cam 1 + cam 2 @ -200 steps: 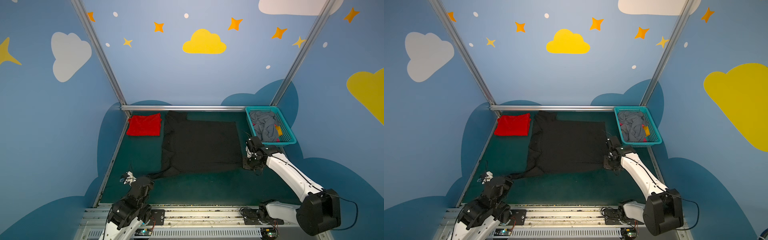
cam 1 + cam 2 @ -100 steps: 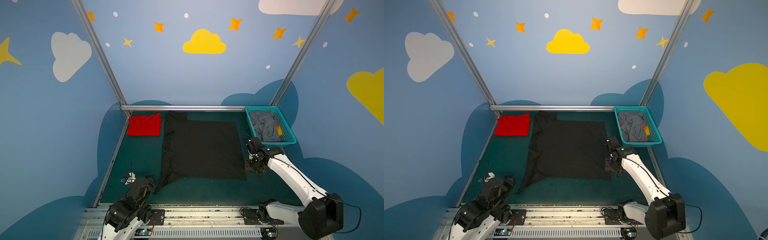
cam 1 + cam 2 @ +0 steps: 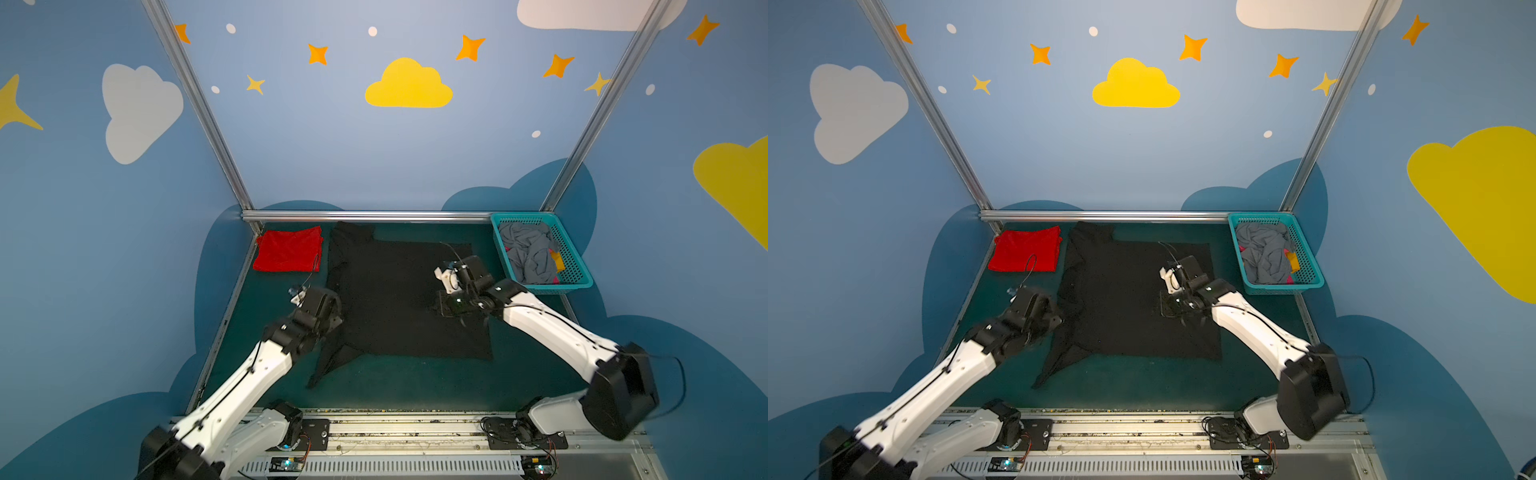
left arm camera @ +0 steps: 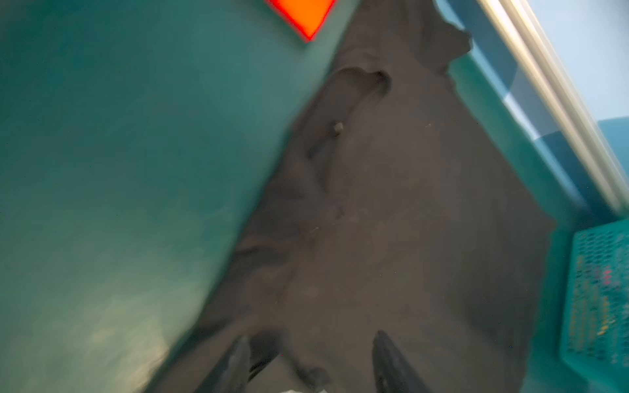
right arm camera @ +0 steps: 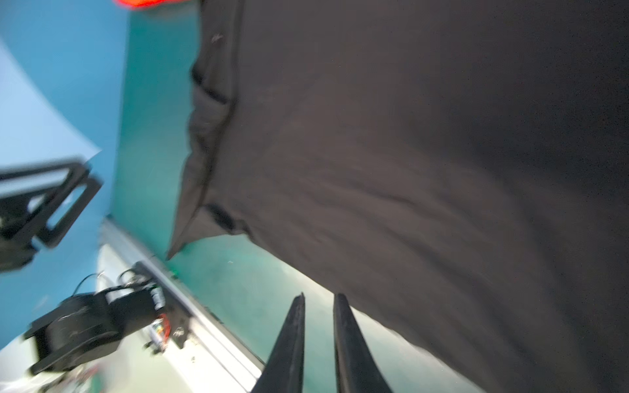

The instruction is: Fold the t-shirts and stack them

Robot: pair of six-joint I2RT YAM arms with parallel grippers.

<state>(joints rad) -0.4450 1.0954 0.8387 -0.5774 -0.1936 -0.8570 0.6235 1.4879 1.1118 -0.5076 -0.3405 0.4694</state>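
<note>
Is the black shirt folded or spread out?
Spread out: the black shirt lies as one wide flat sheet on the table, with only one side edge bunched.

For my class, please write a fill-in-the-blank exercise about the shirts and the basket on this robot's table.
1. The folded shirt in the far left corner is ___.
2. The spread-out shirt in the middle of the table is ___.
3. The grey clothes lie in a teal ___.

Missing words: red; black; basket.
</note>
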